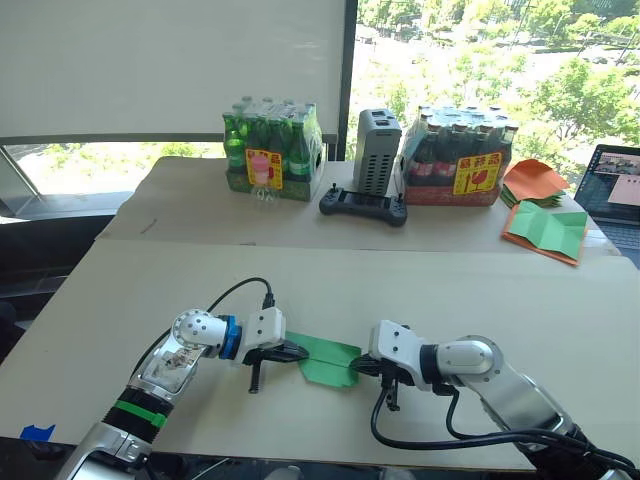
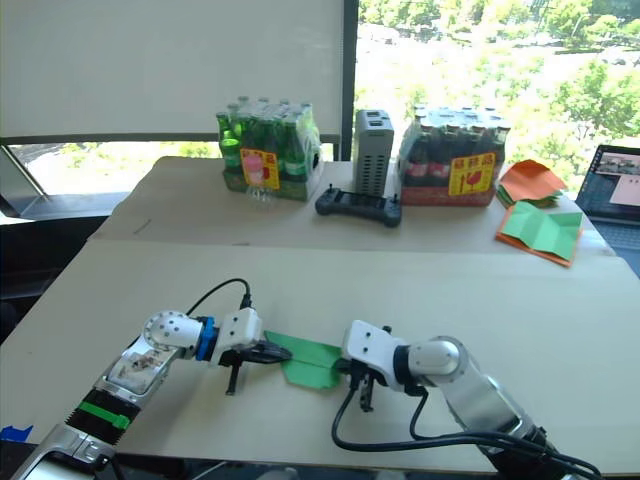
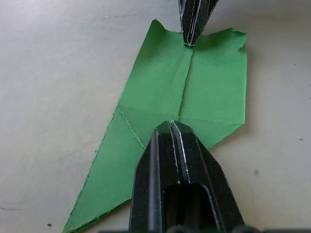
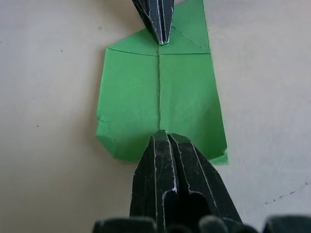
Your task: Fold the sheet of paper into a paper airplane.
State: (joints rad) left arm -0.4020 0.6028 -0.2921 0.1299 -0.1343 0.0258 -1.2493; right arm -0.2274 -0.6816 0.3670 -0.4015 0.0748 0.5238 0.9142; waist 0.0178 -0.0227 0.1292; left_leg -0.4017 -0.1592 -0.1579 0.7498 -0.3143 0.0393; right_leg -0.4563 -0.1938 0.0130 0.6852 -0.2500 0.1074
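Observation:
The sheet of paper (image 1: 328, 358) is bright green and broad, with a centre crease and one corner folded in. It lies flat on the tan table near the front edge, pointed end toward my left arm. My left gripper (image 1: 300, 352) is shut, its tips meeting on the crease near the pointed end (image 3: 170, 124). My right gripper (image 1: 357, 368) is shut too, its tips closing on the crease at the blunt end (image 4: 163, 133). The two grippers face each other along the crease. The paper's flaps (image 4: 131, 97) spread flat on both sides.
At the back of the table stand a green bottle pack (image 1: 272, 150), a grey box (image 1: 376, 150), a black controller (image 1: 363, 205) and a dark bottle pack (image 1: 457, 155). Orange papers (image 1: 535, 180), a green sheet edged with orange (image 1: 547, 230) and a laptop (image 1: 612, 185) lie far right.

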